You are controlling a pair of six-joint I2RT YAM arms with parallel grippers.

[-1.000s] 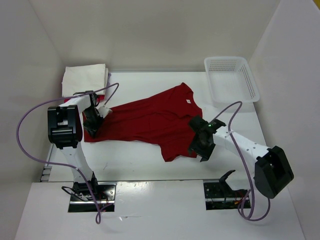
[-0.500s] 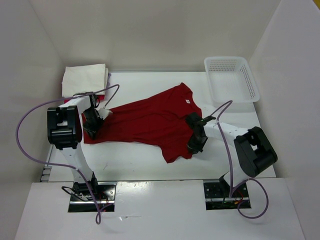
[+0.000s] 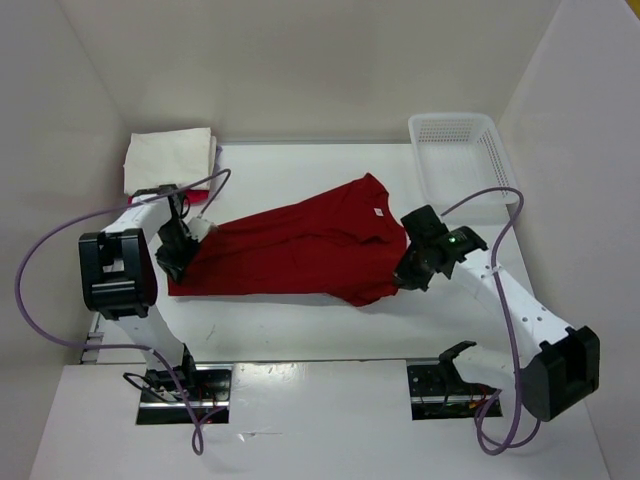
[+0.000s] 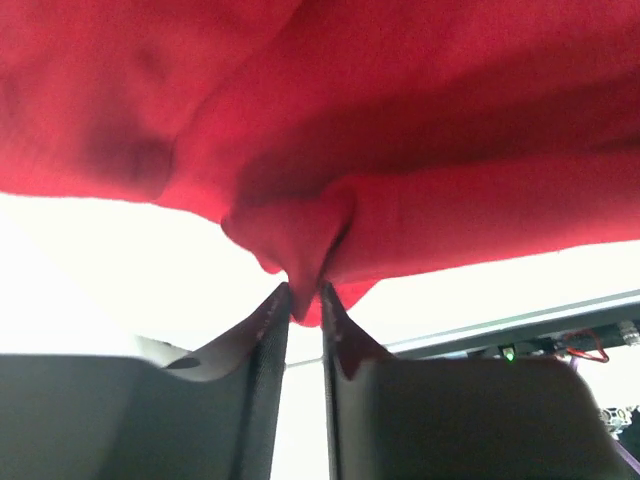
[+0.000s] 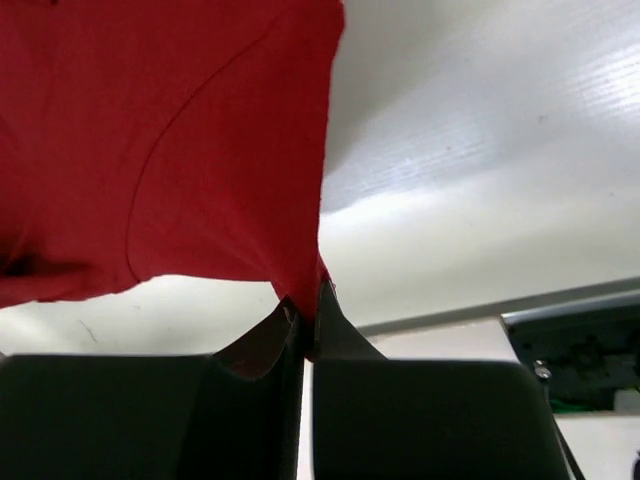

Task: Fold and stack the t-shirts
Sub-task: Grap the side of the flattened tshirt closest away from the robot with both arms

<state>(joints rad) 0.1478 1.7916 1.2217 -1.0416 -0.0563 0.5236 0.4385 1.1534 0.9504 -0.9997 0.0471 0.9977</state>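
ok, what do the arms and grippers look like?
White links and blocky black joint housings on left arm and right arm. A purple cable loops along each. Black left gripper and right gripper, each with two flat tapering fingers. A green light on the right wrist.

Robotics lab test cell. White panel walls (image 3: 300, 70) enclose the counter (image 3: 290, 325). Arm bases (image 3: 185, 385) are bolted at its near edge.
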